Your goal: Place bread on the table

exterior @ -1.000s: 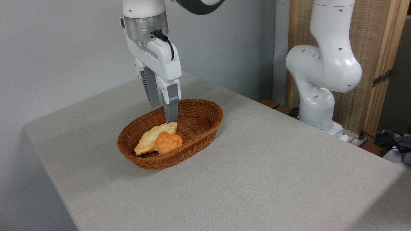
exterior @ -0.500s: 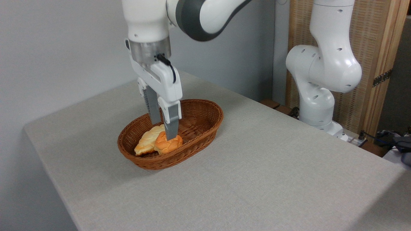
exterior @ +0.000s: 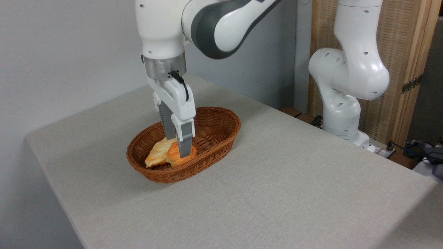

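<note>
the gripper point(exterior: 179, 148) is reaching into the basket point(exterior: 221, 119) with spread fingers straddling the bread point(exterior: 176, 157), not clenched yet, readying a lift to the table point(exterior: 277, 180).

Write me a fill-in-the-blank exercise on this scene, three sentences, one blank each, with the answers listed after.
1. The bread lies inside the wicker ____, not yet on the table.
2. Beside the bread, on its left in the picture, lies a paler braided ____.
3. The pincer has its fingers pointing ____ into the basket, at the bread.

Missing words: basket; loaf; down
</note>
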Robot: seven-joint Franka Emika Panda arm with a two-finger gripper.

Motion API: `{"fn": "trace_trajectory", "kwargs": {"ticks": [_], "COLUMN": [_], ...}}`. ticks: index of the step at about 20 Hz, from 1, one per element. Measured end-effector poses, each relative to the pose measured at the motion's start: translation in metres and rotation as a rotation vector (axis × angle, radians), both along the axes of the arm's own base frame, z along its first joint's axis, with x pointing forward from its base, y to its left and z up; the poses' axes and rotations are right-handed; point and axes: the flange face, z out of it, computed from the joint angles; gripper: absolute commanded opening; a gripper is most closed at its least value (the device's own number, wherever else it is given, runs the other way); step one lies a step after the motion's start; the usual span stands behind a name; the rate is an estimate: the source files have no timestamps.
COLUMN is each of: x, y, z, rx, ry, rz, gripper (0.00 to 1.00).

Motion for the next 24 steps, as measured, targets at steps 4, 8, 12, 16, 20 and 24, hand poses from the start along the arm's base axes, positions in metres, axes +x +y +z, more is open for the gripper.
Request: {"fn": "trace_trajectory", "kwargs": {"ticks": [4,8,12,16,20,24], "x": [-0.003,-0.006,-0.008,-0.008,-0.006,-0.004], "y": [-0.006,-0.010,-0.013,-0.013,-0.014,-0.014], "z": [-0.009,-0.013,-0.017,-0.020,-0.021,-0.025], "rx": [0.002,0.004,0.006,0.006,0.005,0.004], "ry": [0.006,0.014,0.021,0.025,0.017,0.017], "rz": [-0.015,-0.023,-0.030,-0.031,-0.030,-0.030], "gripper": [1.00,1.00,1.00,1.00,0.96,0.68]}}
